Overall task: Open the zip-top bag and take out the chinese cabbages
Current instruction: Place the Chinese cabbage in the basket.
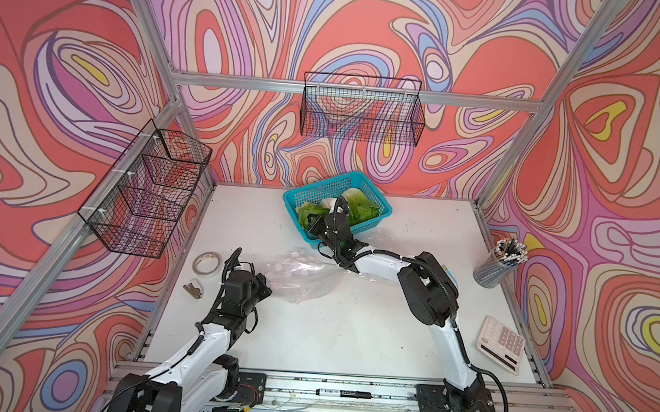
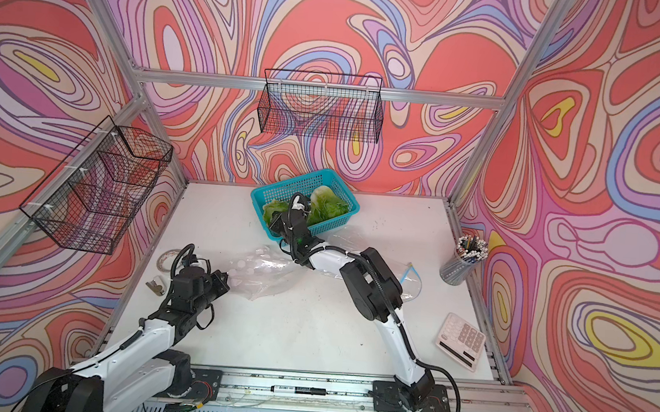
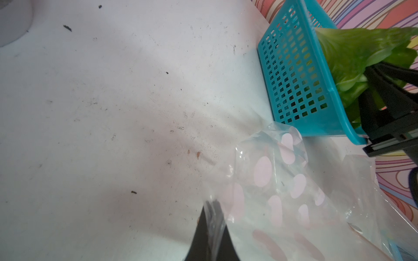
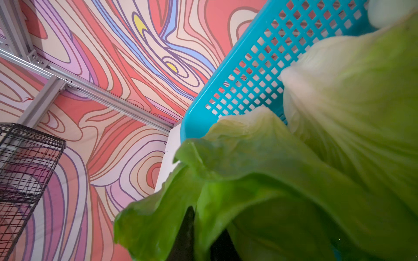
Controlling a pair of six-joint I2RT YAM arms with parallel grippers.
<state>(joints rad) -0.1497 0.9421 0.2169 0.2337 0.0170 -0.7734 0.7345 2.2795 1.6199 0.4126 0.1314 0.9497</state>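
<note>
In both top views you find the chinese cabbages point(image 1: 362, 208) point(image 2: 330, 207) lying in the teal basket point(image 1: 367, 227) point(image 2: 335, 220). It stands at the far edge of the table point(image 1: 351, 329), about midway along it. Your right gripper point(image 1: 311, 224) reaches over the basket's near rim into the leaves, which hide how its jaws stand. The zip-top bag point(image 1: 298, 275) lies crumpled and see-through near the table's middle, just in front of the basket. Your left gripper point(image 1: 267, 285) is at the bag's left end.

In the left wrist view your left gripper point(image 3: 212, 226) has its fingers pressed together with a fold of the zip-top bag point(image 3: 282, 180) pinched between them. Beyond it, a cabbage leans over the teal basket point(image 3: 294, 79).

In the right wrist view the chinese cabbages point(image 4: 316, 140) fill most of the frame, one pale base against the basket wall point(image 4: 248, 67). A green leaf hangs between the two dark fingers point(image 4: 188, 226) of your right gripper point(image 4: 205, 222). You cannot tell whether they clamp the leaf or stand loose around it.
</note>
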